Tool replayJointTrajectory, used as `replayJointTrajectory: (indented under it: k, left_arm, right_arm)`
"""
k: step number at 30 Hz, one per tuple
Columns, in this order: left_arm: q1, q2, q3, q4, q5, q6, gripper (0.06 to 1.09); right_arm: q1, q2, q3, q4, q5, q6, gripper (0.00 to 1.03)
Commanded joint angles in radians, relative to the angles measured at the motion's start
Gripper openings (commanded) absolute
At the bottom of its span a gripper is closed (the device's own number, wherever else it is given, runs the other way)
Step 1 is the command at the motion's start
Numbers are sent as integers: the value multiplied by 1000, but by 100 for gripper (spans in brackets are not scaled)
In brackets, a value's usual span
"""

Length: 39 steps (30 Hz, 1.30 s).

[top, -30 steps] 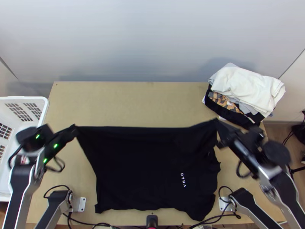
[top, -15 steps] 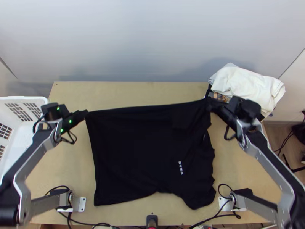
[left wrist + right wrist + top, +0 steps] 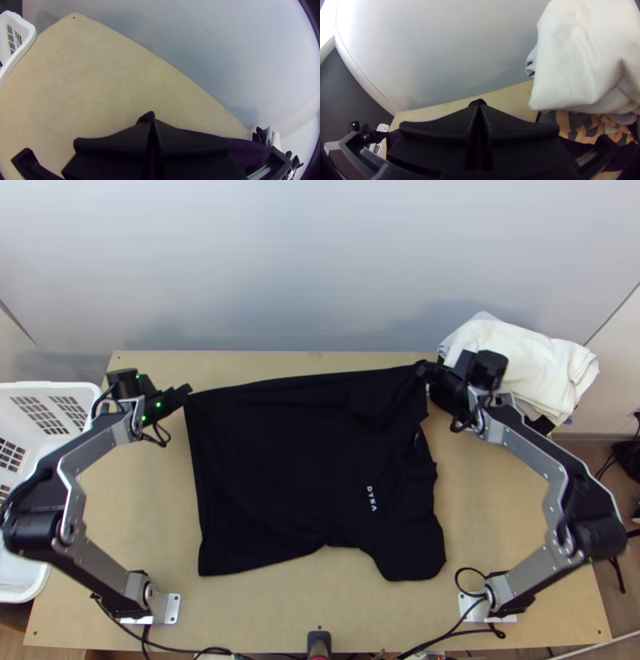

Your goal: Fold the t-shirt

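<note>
The black t-shirt (image 3: 296, 476) lies broadly spread across the middle of the table, its far edge stretched between the two grippers and its right side uneven. At its far left corner is my left gripper (image 3: 186, 391), shut on the cloth. My right gripper (image 3: 424, 369) is shut on the far right corner, beside the clothes pile. In the left wrist view a bit of dark cloth pokes out past the tips of my left gripper (image 3: 151, 121). The right wrist view likewise has a dark tuft at the tips of my right gripper (image 3: 479, 106).
A pile of clothes (image 3: 528, 356), white on top, stands at the table's far right corner, close to the right gripper. A white basket (image 3: 80, 390) sits off the left edge. Bare wood (image 3: 264, 612) shows along the near side, where cables run.
Both grippers have moved up the picture toward the far edge, the right one also leftward and the left one slightly rightward. The shirt has been drawn along, its near hem sliding away from the near edge.
</note>
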Motion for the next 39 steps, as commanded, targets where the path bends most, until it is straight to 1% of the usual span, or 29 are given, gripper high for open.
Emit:
replayJointTrajectory:
  k: [1,2,3,4,5,6,8,9,10,12,16,19,22,23,24,25,26,28,30,32,36,38,39]
  left_arm:
    - [5,184,159,6,-10,-10,9]
    - [5,200,182,2,-10,-13,9]
    - [7,210,199,0,-10,-15,13]
    - [5,218,217,-9,-10,-15,29]
    - [5,226,236,-27,-6,-17,47]
    - [4,226,256,-56,-3,-17,61]
    - [2,212,272,-67,-3,-47,95]
    - [-1,198,272,-69,3,-50,103]
    - [-4,178,268,-69,5,-55,103]
    - [-6,144,260,-67,5,-59,103]
    - [8,82,253,-67,3,-92,103]
    - [17,36,246,-93,7,-92,103]
    - [13,-44,245,-165,11,-69,103]
    - [8,-70,242,-193,10,-55,103]
    - [7,-89,239,-225,10,-36,103]
    - [7,-104,239,-265,10,-29,103]
    - [7,-121,236,-305,10,-10,103]
    - [14,-159,208,-345,7,19,103]
    - [27,-204,176,-363,7,36,103]
    - [42,-253,153,-386,7,49,103]
    - [68,-313,147,-446,3,79,103]
    - [80,-330,153,-477,0,86,103]
    - [85,-339,157,-492,0,89,103]
  right_arm:
    - [11,155,148,-33,25,30,3]
    - [12,164,166,-48,25,34,3]
    - [12,173,183,-60,25,37,4]
    - [14,180,197,-72,25,43,16]
    - [14,183,214,-99,25,48,37]
    - [15,186,239,-145,25,54,53]
    - [20,198,304,-267,25,59,86]
    - [25,196,341,-335,25,54,96]
    - [29,193,369,-381,27,51,99]
    - [35,167,415,-476,25,37,99]
    - [32,88,496,-642,33,45,99]
    - [8,11,516,-744,33,152,99]
    - [-23,-52,521,-955,21,307,99]
    - [-35,-74,508,-1047,8,364,99]
    - [-52,-95,496,-1162,7,388,99]
    - [-64,-116,467,-1244,4,378,99]
    - [-80,-143,409,-1292,-24,327,99]
    - [-127,-199,262,-1335,-133,194,98]
    - [-161,-256,130,-1364,-146,76,98]
    - [-181,-304,22,-1389,-159,2,93]
    - [-166,-370,-139,-1424,-179,-95,93]
    - [-143,-390,-191,-1421,-180,-102,93]
    - [-123,-397,-211,-1419,-180,-102,91]
